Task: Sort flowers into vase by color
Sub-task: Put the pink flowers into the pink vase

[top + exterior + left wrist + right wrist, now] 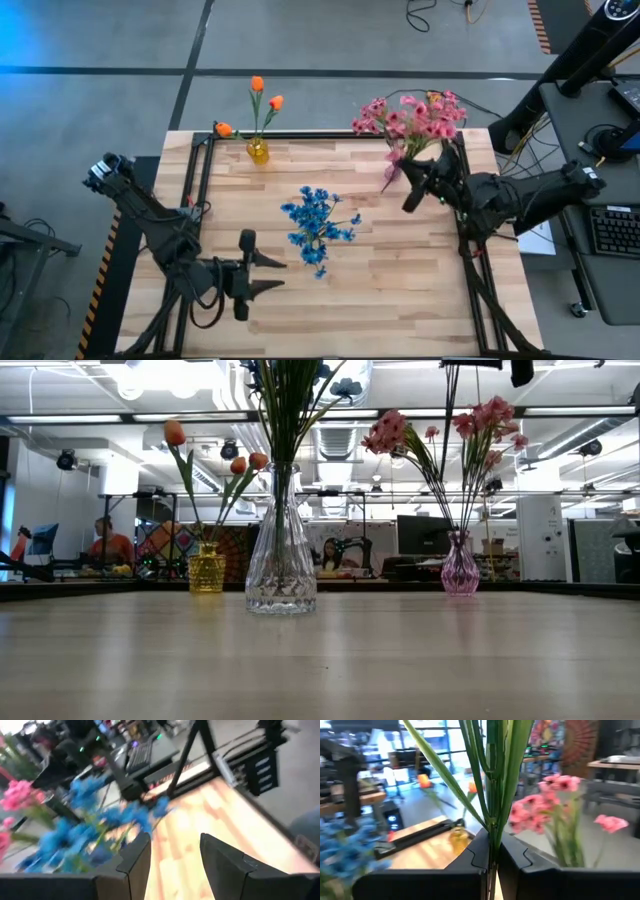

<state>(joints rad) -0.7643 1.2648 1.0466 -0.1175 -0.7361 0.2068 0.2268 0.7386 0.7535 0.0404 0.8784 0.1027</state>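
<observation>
The left gripper (268, 273) moves at the near side of the table (400, 300), with its fingers apart and nothing in them. It keeps back, likely so it stays out of the way.

In the middle of the table stands the clear vase (281, 565) with the blue flowers (317, 225) in it.

Farther back on the right, the right gripper (492, 852) is pinched tight on thin green stems (495, 780). It holds them upright, probably to slide them down into the pink vase (459, 570), where pink flowers (415, 115) already stand (same color goes together).

At the far left is the yellow vase (206, 570) with three orange buds (257, 84).

There are three vases, one for each color.
</observation>
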